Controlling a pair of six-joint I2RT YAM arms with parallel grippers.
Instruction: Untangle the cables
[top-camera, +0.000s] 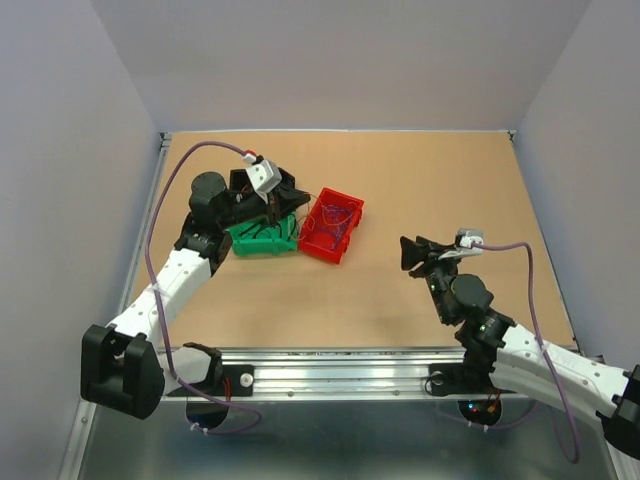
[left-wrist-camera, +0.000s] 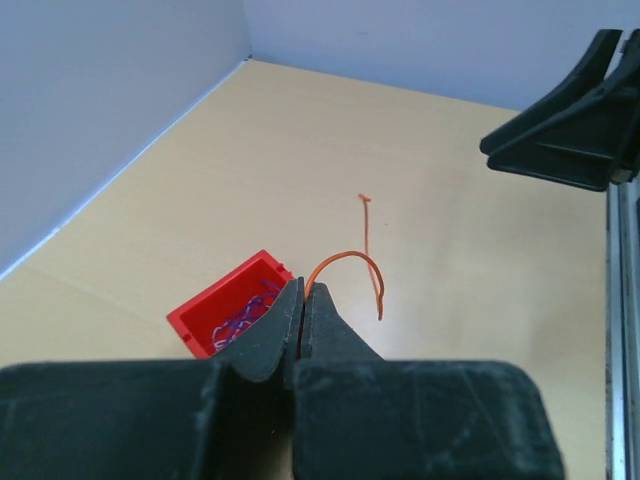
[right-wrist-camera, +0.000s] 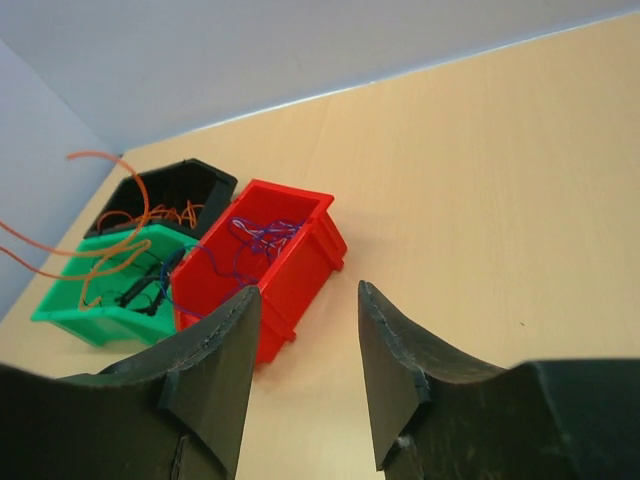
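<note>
Left gripper (left-wrist-camera: 303, 290) clamped an orange cable (left-wrist-camera: 348, 254) above the table, seemingly bound for the black bin (right-wrist-camera: 205, 185) (right gripper (right-wrist-camera: 307, 290) gaped empty).

The setting is a robotics laboratory work cell. Reference landmark: the red bin (top-camera: 331, 225). It stands on a bare tan table (top-camera: 420, 180) enclosed by plain grey walls (top-camera: 330, 60) behind it and on both sides. Nearer the camera than the red bin, a metal rail (top-camera: 340, 365) carries the bolted bases of the left arm (top-camera: 170, 275) and the right arm (top-camera: 520, 350), each trailing a lilac lead (top-camera: 505, 246). Just left of the red bin sit a green bin (top-camera: 262, 240) and a black bin (right-wrist-camera: 175, 190). All three are small plastic parts bins containing loose thin cables (right-wrist-camera: 262, 235).
</note>
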